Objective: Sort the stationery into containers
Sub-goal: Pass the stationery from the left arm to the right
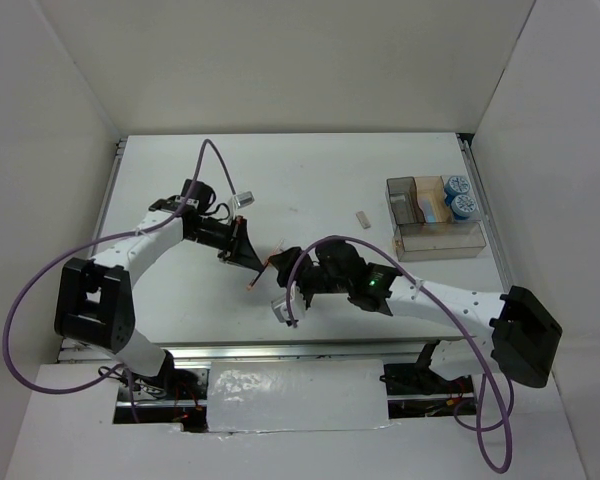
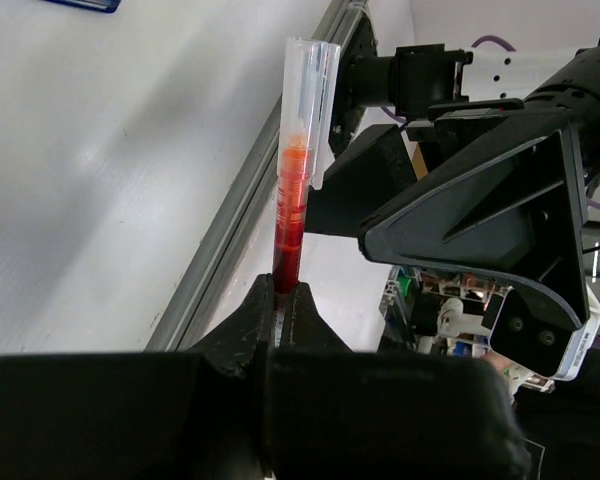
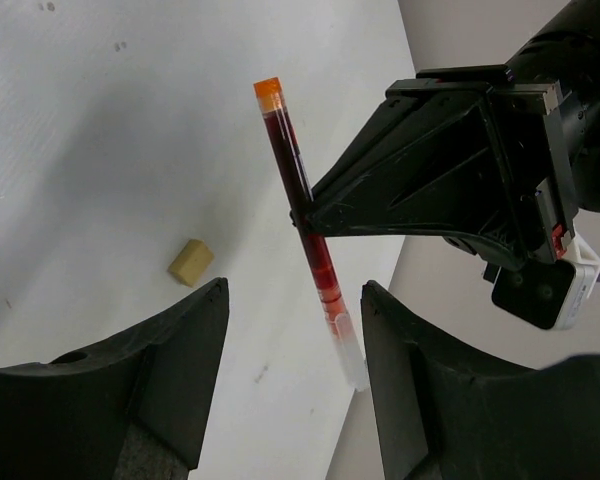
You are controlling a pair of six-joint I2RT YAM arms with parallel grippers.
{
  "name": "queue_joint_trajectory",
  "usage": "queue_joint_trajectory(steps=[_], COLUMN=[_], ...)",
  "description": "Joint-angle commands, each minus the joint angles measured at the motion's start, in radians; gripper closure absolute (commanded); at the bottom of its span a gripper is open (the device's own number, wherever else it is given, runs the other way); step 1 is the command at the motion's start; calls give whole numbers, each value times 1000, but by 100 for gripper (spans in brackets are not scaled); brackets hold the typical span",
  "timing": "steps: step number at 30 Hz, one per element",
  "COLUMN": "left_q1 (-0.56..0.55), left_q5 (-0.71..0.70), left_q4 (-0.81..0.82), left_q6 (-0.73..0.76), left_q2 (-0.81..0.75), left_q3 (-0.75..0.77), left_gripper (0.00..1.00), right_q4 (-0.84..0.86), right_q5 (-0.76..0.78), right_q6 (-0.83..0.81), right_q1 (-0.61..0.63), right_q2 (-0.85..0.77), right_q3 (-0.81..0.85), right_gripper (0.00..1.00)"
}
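A red pen point(image 2: 289, 215) with a clear cap sticks out of my left gripper point(image 2: 283, 287), which is shut on its red barrel. In the right wrist view the same red pen point(image 3: 298, 190) hangs slanted, its orange end up and its capped end down between the fingers of my right gripper point(image 3: 294, 298). That gripper is open, and the cap is close to its right finger point(image 3: 405, 345). From above, both grippers meet at mid-table: left gripper point(image 1: 248, 256), right gripper point(image 1: 288, 282), pen point(image 1: 259, 276). The clear divided tray point(image 1: 435, 242) at the far right holds two blue-white rolls point(image 1: 460, 195).
A beige block point(image 1: 361, 216) lies on the table left of the tray; another block point(image 3: 191, 261) shows beyond my right gripper's left finger. The tray's smoky-grey section point(image 1: 401, 190) is at its left end. A metal rail point(image 2: 230, 215) runs along the table's near edge.
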Motion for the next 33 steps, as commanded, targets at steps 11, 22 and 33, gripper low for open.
queue_joint_trajectory(steps=[11, 22, 33], left_q1=[-55, -61, 65], left_q5=[-2, -39, -149], left_q4=[7, 36, 176], left_q6=[-1, -12, -115], left_q2=[-18, -47, -205], left_q3=[31, 7, -29], left_gripper=[100, 100, 1], right_q4=[12, 10, 24], right_q5=[18, 52, 107], right_q6=[-70, -79, -55], right_q1=[6, -6, -62], right_q2=[58, 83, -95], right_q3=[72, 69, -89], right_gripper=[52, 88, 100])
